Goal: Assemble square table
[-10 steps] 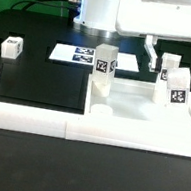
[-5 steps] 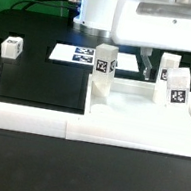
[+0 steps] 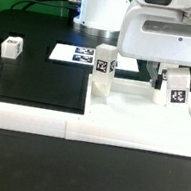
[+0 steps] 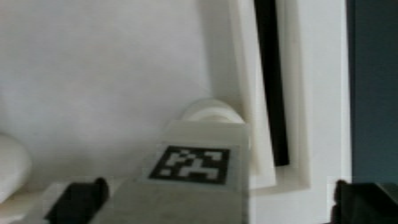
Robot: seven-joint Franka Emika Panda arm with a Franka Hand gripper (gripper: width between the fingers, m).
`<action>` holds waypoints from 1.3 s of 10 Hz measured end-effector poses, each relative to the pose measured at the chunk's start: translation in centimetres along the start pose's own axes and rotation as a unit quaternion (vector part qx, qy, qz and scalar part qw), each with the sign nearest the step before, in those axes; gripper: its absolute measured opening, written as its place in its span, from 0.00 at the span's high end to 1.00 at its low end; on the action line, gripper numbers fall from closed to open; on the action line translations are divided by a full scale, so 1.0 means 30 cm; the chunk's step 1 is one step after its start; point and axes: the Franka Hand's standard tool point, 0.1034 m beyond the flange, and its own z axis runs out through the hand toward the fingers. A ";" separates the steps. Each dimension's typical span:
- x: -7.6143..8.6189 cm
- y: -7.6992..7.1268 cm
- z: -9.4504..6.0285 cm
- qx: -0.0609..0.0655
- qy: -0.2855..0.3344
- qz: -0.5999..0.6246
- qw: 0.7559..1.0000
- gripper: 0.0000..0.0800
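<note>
The square table's thick white slab (image 3: 132,108) lies inside the border wall on the exterior view's right. One tagged white leg (image 3: 104,69) stands at the slab's left part. Another tagged leg (image 3: 176,93) stands at its right, under my gripper (image 3: 178,78). In the wrist view this leg (image 4: 192,165) sits between my dark fingertips (image 4: 75,200), tag facing the camera, with a gap on each side. The gripper (image 4: 221,205) is open and holds nothing. A third leg (image 3: 11,46) lies far off at the exterior view's left.
A low white border wall (image 3: 28,120) runs along the front and sides. The marker board (image 3: 79,53) lies at the back on the black table. The robot's base (image 3: 99,8) stands behind it. A rounded white part (image 4: 9,165) shows beside the leg.
My hand has come down from the top of the exterior view and now straddles the right-hand leg. The legs and slab have not moved.
</note>
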 end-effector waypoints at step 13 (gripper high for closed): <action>0.016 -0.053 0.011 0.056 0.029 0.580 0.812 0.64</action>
